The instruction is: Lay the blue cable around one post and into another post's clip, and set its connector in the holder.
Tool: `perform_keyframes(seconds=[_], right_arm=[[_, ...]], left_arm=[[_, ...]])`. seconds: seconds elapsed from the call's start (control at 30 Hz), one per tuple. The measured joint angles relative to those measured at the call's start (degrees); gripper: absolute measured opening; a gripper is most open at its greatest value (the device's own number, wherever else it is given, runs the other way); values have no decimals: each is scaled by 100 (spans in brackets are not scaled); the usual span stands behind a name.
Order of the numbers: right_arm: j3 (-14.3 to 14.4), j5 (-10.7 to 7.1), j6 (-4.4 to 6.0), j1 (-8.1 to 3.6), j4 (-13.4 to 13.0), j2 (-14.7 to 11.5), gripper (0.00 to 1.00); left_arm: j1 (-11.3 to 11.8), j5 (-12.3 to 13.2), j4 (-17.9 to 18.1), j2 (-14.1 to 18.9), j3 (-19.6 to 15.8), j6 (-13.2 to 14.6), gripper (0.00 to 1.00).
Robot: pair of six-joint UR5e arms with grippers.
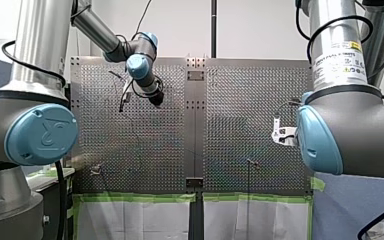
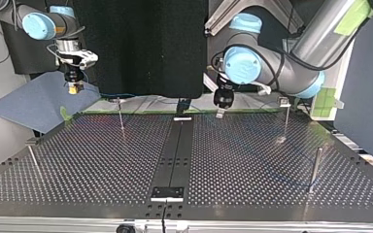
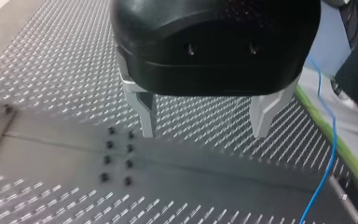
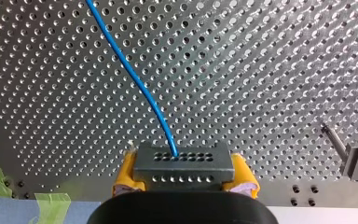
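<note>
In the right wrist view my right gripper [image 4: 182,179] is shut on a grey connector block [image 4: 182,163], its yellow pads [image 4: 126,175] pressing both sides. The blue cable [image 4: 130,77] leaves the connector and runs out over the perforated table [image 4: 261,70]. In the top view this gripper [image 2: 74,87] hangs above the table's far left corner, and the cable [image 2: 126,95] trails along the far edge. My left gripper [image 3: 204,133] is open, metal fingers [image 3: 144,114] wide apart with nothing between them, just above the plate. It hovers near the far edge's middle [image 2: 221,110].
Thin posts stand on the table in the top view: one at far left [image 2: 121,116], one with a clip on top at far right [image 2: 286,119], one at near right [image 2: 314,170], one at near left [image 2: 34,160]. A grey bracket [image 4: 356,161] sits beside my right gripper.
</note>
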Motion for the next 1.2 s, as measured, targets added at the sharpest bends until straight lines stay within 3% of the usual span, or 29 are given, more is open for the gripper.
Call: perform_keyframes(seconds=[0.43, 0.73, 1.2], right_arm=[[0, 4, -3, 4, 1, -5, 0], [28, 16, -1, 26, -1, -3, 0], [98, -49, 47, 51, -132, -1, 0]], left_arm=[[-634, 264, 635, -634, -471, -531, 99], [-1072, 439, 1072, -1072, -491, -694, 99], [-1820, 445, 1819, -1820, -355, -1196, 99]])
